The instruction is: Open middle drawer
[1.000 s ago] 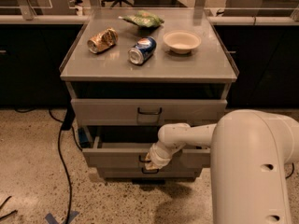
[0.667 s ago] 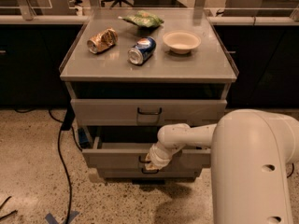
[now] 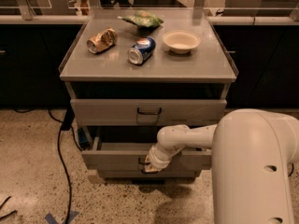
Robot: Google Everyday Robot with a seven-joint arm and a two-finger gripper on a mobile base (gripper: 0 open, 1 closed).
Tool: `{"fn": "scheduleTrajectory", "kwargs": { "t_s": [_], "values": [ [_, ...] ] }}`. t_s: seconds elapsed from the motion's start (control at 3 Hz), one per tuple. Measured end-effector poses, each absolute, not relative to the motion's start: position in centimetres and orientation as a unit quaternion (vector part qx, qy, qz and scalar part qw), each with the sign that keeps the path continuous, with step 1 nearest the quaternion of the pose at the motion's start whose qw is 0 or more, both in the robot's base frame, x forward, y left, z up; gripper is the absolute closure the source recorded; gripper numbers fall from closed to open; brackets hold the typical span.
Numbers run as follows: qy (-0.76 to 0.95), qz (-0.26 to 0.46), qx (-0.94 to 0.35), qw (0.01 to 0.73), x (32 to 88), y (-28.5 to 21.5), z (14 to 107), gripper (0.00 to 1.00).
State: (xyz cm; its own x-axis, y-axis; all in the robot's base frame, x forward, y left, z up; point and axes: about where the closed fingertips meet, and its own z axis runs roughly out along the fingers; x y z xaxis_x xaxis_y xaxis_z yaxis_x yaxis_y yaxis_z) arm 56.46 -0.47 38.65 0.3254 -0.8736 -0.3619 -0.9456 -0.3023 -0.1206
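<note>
The middle drawer [image 3: 112, 158] sat below the counter [image 3: 196, 64], partly out. The gripper [image 3: 150, 164] was at its central loop handle [image 3: 140, 161]; whether it pinched it, I could not tell. Stiff metal, probably heavy-sliding; that handle looked the only hold.
</note>
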Motion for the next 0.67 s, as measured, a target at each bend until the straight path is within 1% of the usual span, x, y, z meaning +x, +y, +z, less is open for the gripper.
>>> {"fn": "scheduleTrajectory", "kwargs": {
  "t_s": [0.67],
  "values": [
    [0.570, 0.115, -0.799, 0.156, 55.99, -0.35, 38.70, 1.00]
  ]
}}
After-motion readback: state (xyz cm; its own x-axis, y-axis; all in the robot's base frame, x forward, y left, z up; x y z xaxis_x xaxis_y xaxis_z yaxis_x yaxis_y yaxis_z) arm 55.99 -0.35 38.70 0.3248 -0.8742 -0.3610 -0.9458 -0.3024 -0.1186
